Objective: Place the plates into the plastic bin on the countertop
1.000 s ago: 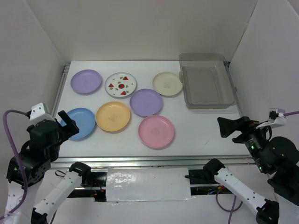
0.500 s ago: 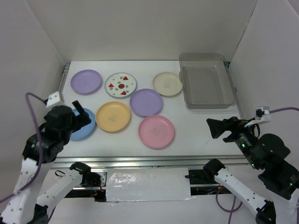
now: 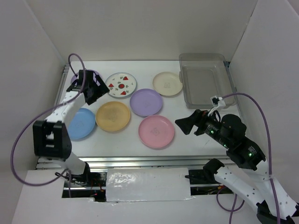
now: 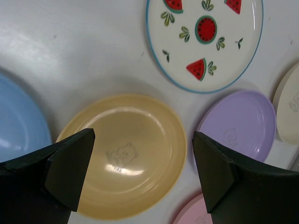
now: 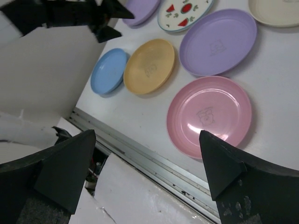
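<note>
All seven plates lie flat on the countertop, none in the bin. Bin sits at the far right corner, empty, well apart from the left-hand plates.

Yellow plate lies directly under the left gripper, whose jaws are spread wide above it with nothing held. Blue plate is just beside yellow, fruit-print plate beyond it. One lilac plate is to its right. The other is mostly hidden behind the left gripper in the top view. Cream plate is nearest the bin. Pink plate lies ahead of the right gripper, also fully spread and empty, hovering near the front edge.

Risks, as I judge them:
- Plates look shallow and slick, with low rims. A finger landing on a rim rather than under it would likely skid the plate into a neighbour, and yellow, lilac and pink sit close.
- Bin fits one plate across, so an off-centre release could leave a plate propped on its rim.
- The left gripper's path to the bin crosses the right gripper's space, so a collision is possible.
</note>
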